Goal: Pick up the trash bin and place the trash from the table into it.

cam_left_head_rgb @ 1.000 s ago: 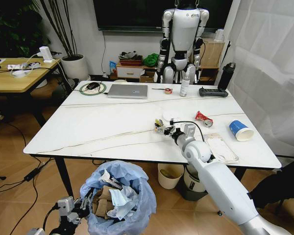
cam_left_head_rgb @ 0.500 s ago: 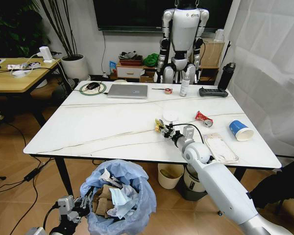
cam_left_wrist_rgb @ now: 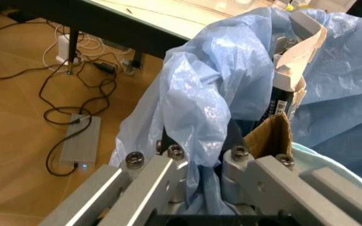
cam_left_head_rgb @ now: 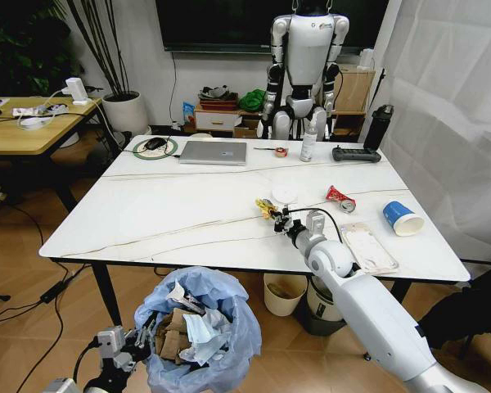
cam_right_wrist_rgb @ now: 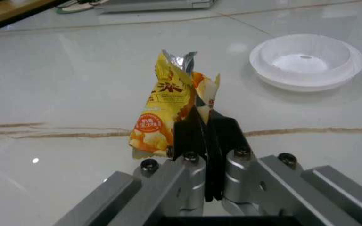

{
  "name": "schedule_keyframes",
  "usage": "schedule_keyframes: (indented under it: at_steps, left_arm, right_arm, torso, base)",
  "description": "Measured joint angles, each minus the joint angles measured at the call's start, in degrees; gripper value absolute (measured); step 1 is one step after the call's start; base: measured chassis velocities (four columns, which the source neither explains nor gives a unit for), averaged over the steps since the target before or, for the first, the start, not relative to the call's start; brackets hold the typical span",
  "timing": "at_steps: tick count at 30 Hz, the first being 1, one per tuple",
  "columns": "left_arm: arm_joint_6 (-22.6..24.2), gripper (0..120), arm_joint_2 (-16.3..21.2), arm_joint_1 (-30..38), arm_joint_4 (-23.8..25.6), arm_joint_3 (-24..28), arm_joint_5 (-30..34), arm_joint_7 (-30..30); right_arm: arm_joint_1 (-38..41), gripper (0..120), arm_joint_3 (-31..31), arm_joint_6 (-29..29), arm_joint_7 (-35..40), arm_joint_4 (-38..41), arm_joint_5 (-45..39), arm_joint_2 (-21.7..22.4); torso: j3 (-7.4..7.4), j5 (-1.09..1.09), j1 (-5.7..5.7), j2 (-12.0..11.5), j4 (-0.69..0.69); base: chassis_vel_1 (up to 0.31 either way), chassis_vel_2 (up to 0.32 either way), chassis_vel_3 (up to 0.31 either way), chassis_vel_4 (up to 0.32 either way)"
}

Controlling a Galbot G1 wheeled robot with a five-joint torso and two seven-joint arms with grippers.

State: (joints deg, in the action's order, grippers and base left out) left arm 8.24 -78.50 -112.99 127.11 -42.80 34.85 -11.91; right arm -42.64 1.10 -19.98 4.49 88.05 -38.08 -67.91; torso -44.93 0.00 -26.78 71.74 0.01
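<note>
On table [cam_left_head_rgb: 164, 217], one wrapper [cam_right_wrist_rgb: 165, 113] in right tool [cam_right_wrist_rgb: 204, 136].

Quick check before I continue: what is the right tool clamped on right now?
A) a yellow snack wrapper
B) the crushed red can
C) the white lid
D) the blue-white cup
A: in the right wrist view the right tool has its fingers closed on the yellow snack wrapper over the table.

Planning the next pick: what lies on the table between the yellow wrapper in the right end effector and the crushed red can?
In the head view, a white lid lies between the yellow wrapper, held by the right end effector, and the crushed red can.
</note>
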Motion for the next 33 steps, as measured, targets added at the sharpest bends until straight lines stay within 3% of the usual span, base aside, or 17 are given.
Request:
schedule_keyframes:
  at_steps: [3, 5, 6, 9, 12, 16, 24, 33]
  left_arm:
    - [0.0, 2, 0.2, 0.1, 0.0, 0.0, 0.1, 0.1]
    - [0.1, 2, 0.4, 0.2, -0.1, 0.0, 0.2, 0.2]
    - [0.1, 2, 0.4, 0.2, -0.1, 0.0, 0.2, 0.2]
    - [0.1, 2, 0.7, 0.2, 0.0, -0.1, 0.6, 0.2]
    - [0.2, 2, 0.9, 0.3, 0.1, -0.3, 1.1, 0.3]
    - [0.3, 2, 0.9, 0.6, 0.2, -0.4, 1.5, 0.6]
    - [0.4, 2, 0.7, 0.6, 0.6, -0.4, 1.6, 0.7]
    - [0.5, 2, 0.5, 0.7, 0.8, -0.2, 1.6, 0.8]
  right_arm:
    - [-1.6, 0, 0.4, 2.0, -2.3, 3.7, -1.9, 1.6]
    - [-5.6, 0, 0.0, 4.7, -6.3, 11.8, -6.7, 6.2]
    - [-5.6, 0, 0.0, 4.7, -6.3, 11.8, -6.7, 6.2]
    - [-11.0, 0, -3.0, 10.9, -14.0, 20.5, -9.9, 12.1]
    - [-16.3, 0, -7.3, 15.2, -18.6, 27.1, -8.5, 16.7]
    - [-20.1, 0, -11.7, 18.1, -20.7, 30.4, -3.2, 19.3]
    - [-20.5, 1, -13.1, 19.2, -20.6, 31.3, -0.7, 19.4]
    - [-21.1, 36, -13.3, 18.7, -19.0, 31.2, 3.2, 19.5]
  torso:
    - [0.00, 0.01, 0.00, 0.0, 0.02]
    - [0.00, 0.00, 0.00, 0.0, 0.00]
    - [0.00, 0.00, 0.00, 0.0, 0.00]
    - [0.01, 0.00, 0.01, 0.0, -0.02]
    - [0.01, 0.01, 0.01, 0.0, -0.02]
    - [0.02, -0.01, 0.01, 0.0, -0.02]
    - [0.00, 0.00, 0.01, 0.0, 0.00]
    - [0.00, 0.00, 0.00, 0.0, 0.00]
  base:
    - [0.000, 0.000, 0.000, 0.000]
    - [0.000, 0.000, 0.000, 0.000]
    - [0.000, 0.000, 0.000, 0.000]
    - [0.000, 0.000, 0.000, 0.000]
    - [0.000, 0.000, 0.000, 0.000]
    - [0.000, 0.000, 0.000, 0.000]
    - [0.000, 0.000, 0.000, 0.000]
    - [0.000, 0.000, 0.000, 0.000]
